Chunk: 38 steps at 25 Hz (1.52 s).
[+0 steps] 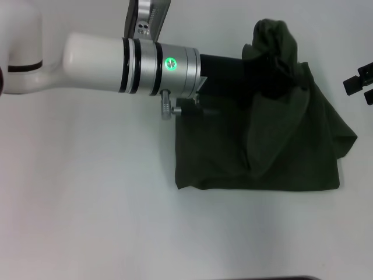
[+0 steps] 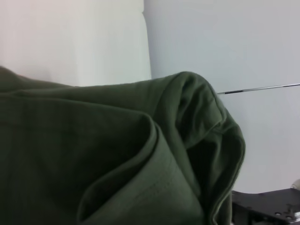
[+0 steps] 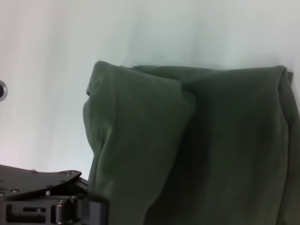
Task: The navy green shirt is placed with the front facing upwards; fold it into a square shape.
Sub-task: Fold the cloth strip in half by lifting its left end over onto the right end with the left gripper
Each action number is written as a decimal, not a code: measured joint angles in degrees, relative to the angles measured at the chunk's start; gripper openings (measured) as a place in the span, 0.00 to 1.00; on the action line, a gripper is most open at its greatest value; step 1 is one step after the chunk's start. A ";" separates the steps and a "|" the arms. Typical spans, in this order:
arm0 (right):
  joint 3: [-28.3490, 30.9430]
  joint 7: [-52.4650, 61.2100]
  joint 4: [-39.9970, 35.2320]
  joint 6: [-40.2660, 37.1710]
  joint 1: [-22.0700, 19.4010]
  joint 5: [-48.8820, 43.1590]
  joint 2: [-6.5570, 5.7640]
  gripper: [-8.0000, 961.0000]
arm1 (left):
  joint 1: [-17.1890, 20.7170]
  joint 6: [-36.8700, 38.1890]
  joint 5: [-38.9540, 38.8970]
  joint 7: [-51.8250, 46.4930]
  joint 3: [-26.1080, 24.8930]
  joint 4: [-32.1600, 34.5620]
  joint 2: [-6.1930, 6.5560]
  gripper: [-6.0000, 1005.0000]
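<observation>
We see the shirt (image 1: 291,151) lying partly folded on the white table (image 1: 87,221), right of centre, plain green side up. Our left gripper (image 1: 274,64) reaches across and lifts its far part into a bunched peak; its fingers are closed on the cloth. The right gripper (image 1: 361,84) waits at the right edge, fingers open.
</observation>
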 joint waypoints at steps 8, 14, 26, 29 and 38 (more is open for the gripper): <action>0.00 0.00 0.33 0.21 0.04 0.00 0.01 0.86 | -0.48 -1.71 -0.48 0.38 0.51 2.09 0.00 0.08; 0.00 0.00 0.37 0.15 0.06 0.00 0.01 0.86 | -0.53 -0.71 -3.95 1.62 0.33 2.62 0.00 0.08; 0.00 0.00 0.41 0.19 0.04 0.00 0.10 0.86 | 1.45 -0.29 -10.29 3.89 0.69 1.36 0.00 0.08; 0.00 0.00 0.46 0.14 0.20 0.00 0.12 0.86 | 1.28 -2.22 -10.33 3.89 0.91 1.68 0.00 0.08; 0.00 0.04 0.46 0.19 0.26 0.00 0.17 0.86 | 1.44 -3.40 -10.11 3.90 1.22 2.03 0.00 0.08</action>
